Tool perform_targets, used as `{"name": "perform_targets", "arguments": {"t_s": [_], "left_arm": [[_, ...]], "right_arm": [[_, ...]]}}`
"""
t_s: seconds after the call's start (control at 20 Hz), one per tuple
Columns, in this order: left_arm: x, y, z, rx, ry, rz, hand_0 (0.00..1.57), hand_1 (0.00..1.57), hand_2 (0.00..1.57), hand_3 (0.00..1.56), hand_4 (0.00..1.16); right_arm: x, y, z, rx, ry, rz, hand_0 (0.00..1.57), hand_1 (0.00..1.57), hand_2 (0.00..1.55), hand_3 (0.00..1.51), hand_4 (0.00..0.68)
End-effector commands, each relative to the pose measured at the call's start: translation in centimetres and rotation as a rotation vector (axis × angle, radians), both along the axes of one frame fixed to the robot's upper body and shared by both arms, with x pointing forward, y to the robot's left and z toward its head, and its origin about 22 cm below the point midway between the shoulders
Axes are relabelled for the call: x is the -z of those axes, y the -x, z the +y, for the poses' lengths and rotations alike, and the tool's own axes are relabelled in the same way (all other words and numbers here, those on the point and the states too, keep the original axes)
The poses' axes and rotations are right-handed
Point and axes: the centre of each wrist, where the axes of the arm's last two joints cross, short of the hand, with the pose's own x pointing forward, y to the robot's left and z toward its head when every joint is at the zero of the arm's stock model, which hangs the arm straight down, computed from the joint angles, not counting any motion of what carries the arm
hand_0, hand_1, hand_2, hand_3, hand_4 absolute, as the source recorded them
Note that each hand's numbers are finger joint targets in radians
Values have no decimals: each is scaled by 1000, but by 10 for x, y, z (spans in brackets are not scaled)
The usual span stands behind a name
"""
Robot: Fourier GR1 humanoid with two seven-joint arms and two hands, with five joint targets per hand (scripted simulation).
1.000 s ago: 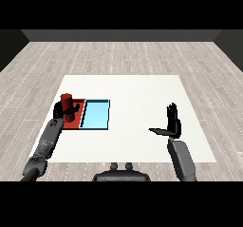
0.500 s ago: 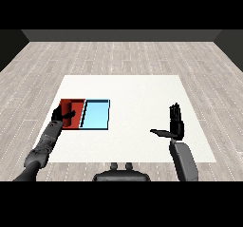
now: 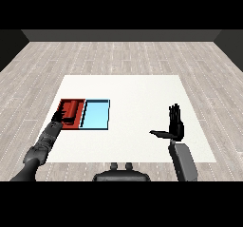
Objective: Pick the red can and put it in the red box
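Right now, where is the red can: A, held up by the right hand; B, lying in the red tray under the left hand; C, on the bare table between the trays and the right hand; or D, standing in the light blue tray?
B: the red can lies inside the red tray, with the left hand on it.
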Motion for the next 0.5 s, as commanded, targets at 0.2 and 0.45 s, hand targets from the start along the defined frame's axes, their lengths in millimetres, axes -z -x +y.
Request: {"name": "perform_targets", "arguments": {"t_s": [0.2, 0.45], "left_arm": [[-14, -2, 16, -87, 23, 74, 0, 0, 0, 0, 0], [-13, -6, 6, -119, 111, -347, 0, 0, 0, 0, 0]], "right_arm": [[7, 8, -8, -7, -19, -17, 0, 0, 0, 0, 0], [-6, 5, 0, -36, 11, -46, 0, 0, 0, 0, 0]]}}
